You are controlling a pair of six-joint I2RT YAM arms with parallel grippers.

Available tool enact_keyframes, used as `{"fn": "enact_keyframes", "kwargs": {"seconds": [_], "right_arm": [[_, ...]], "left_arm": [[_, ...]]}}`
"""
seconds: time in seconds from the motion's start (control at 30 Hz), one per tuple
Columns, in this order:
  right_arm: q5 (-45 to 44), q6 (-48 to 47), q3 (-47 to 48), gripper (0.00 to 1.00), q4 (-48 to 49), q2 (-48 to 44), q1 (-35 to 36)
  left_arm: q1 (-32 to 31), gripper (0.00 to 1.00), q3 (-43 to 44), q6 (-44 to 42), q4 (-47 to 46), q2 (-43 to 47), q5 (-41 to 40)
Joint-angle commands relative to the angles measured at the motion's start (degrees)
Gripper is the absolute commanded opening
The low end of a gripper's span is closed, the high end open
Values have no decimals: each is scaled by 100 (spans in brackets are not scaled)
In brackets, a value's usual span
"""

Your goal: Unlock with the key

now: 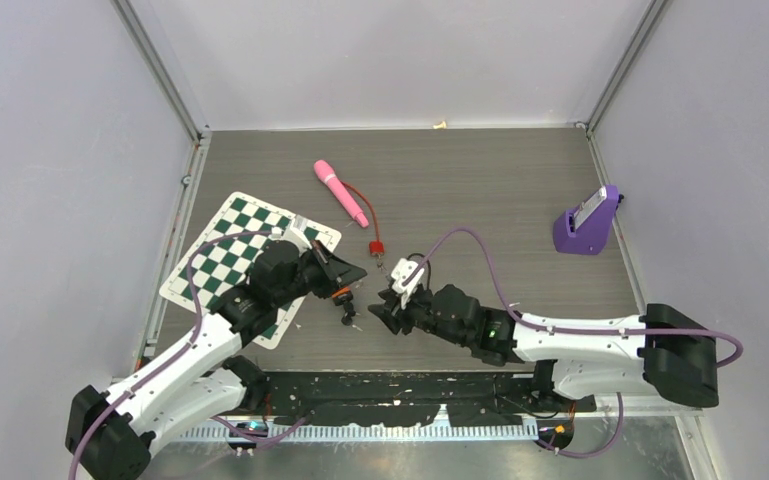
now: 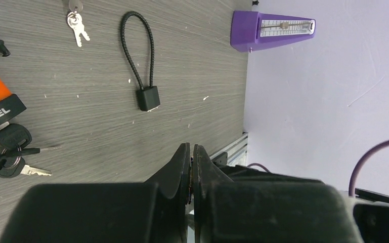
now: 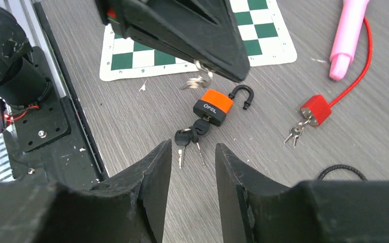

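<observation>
The right gripper (image 3: 193, 147) stands with its jaws parted and nothing between them, well above the grey wood-grain table (image 3: 131, 131) and aimed at the small silver keys at the left gripper's tip. One of the black-headed keys sits in the keyway at the bottom of the orange-and-black padlock (image 3: 212, 107), which lies flat near the middle of the table. Its black steel shackle (image 3: 243, 93) is swung out, one leg free of the body.

Well above the padlock, the left gripper (image 2: 190, 149) is clenched, its fingers pressed together. A small silver key bunch (image 3: 197, 81) shows right at its tip in the right wrist view. It is pinched there.

Further out lie a small red padlock (image 3: 314, 109) on a red cable and a black cable-loop lock (image 2: 148, 97), both apparently closed. A green-and-white chequered mat (image 3: 131, 55) lies on the left arm's side.

Judging by the open shackle, the unlocking of the orange padlock looks done and the right arm is opening its gripper to take the small keys from the left one. If another lock is meant, the next move calls for matching a key to it, steadying its body with one gripper, then seating and turning the key with the other.
</observation>
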State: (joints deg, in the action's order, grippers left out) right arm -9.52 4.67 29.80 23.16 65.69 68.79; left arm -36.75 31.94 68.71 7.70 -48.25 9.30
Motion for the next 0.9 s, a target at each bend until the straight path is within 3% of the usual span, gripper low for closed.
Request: {"fn": "enact_keyframes", "kwargs": {"seconds": [0.0, 0.33, 0.7, 0.77, 0.87], "right_arm": [[-786, -851, 206, 44, 881, 173, 507], [-2077, -1468, 233, 48, 2394, 964, 1073], [-2534, -1640, 334, 46, 3208, 1589, 1094], [-2579, -1684, 355, 42, 3247, 1653, 1095], [-2558, -1693, 322, 24, 3260, 1675, 1093]], "left_arm": [[-66, 0, 279, -269, 184, 77, -125], [-216, 0, 412, -177, 357, 218, -269], [-362, 0, 470, -103, 360, 225, -315], [-368, 0, 466, -91, 355, 229, -323], [-376, 0, 481, -113, 361, 258, -346]]}}
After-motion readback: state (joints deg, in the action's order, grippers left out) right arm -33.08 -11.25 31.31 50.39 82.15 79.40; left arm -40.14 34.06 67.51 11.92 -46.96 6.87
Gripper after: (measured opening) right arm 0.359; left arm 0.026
